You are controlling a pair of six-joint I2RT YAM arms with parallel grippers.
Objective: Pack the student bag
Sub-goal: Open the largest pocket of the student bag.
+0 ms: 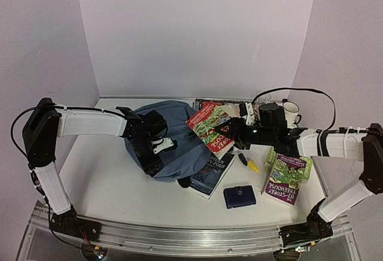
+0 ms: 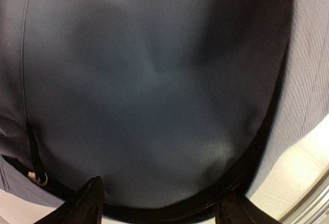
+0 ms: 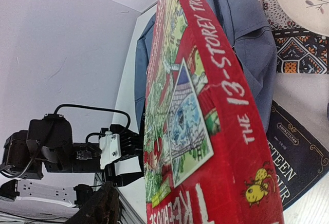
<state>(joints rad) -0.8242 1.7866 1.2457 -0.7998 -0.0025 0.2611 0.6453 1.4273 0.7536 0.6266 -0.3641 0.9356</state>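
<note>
The student bag (image 1: 179, 130), a soft slate-blue backpack, lies slumped left of the table's middle. Its fabric (image 2: 154, 90) and black zip trim (image 2: 180, 211) fill the left wrist view. My left gripper (image 1: 154, 159) presses down on the bag's near side. It (image 2: 162, 206) is open, its jaws wide apart astride the trimmed edge. My right gripper (image 1: 234, 130) is shut on a red "13-Storey Treehouse" book (image 1: 210, 127), held tilted above the bag's right edge. The book (image 3: 205, 121) hides one finger; the other finger (image 3: 103, 206) shows at lower left.
A dark book (image 1: 210, 176) lies partly under the bag. A navy wallet (image 1: 239, 197) sits near the front. A purple and green book (image 1: 287, 177) and a yellow pen (image 1: 253, 166) lie to the right. A white mug (image 1: 291, 112) and a patterned placemat (image 3: 298, 54) are at the back.
</note>
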